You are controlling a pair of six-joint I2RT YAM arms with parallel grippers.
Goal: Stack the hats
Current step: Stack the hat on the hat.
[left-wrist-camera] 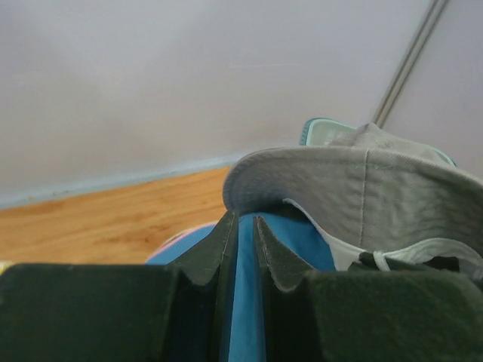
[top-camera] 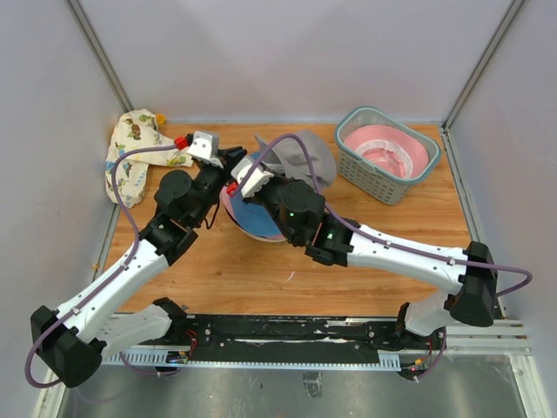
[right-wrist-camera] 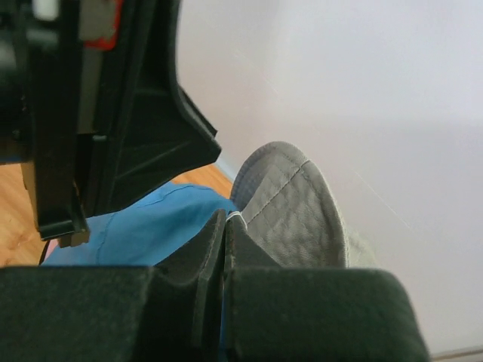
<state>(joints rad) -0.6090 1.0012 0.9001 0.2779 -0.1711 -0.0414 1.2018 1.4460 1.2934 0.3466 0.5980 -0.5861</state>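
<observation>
A blue hat (top-camera: 258, 218) lies at the table's middle on top of a pink-rimmed hat (top-camera: 227, 207). Behind it a grey hat (top-camera: 303, 155) is raised, its brim (left-wrist-camera: 355, 188) hanging over the blue hat (left-wrist-camera: 302, 241). My right gripper (right-wrist-camera: 226, 216) is shut on the grey hat's edge (right-wrist-camera: 290, 211), with a white cord at its tips. In the left wrist view my left gripper (left-wrist-camera: 245, 219) has its jaws a narrow gap apart, with blue fabric showing through the gap. Both grippers (top-camera: 231, 158) (top-camera: 246, 167) meet over the blue hat's far edge. Another pink hat (top-camera: 387, 150) sits in the basket.
The grey-green slatted basket (top-camera: 352, 170) stands at the back right. A cream patterned hat (top-camera: 132, 155) lies crumpled at the back left against the wall. White walls close in the table on three sides. Both arms meet over the table's middle.
</observation>
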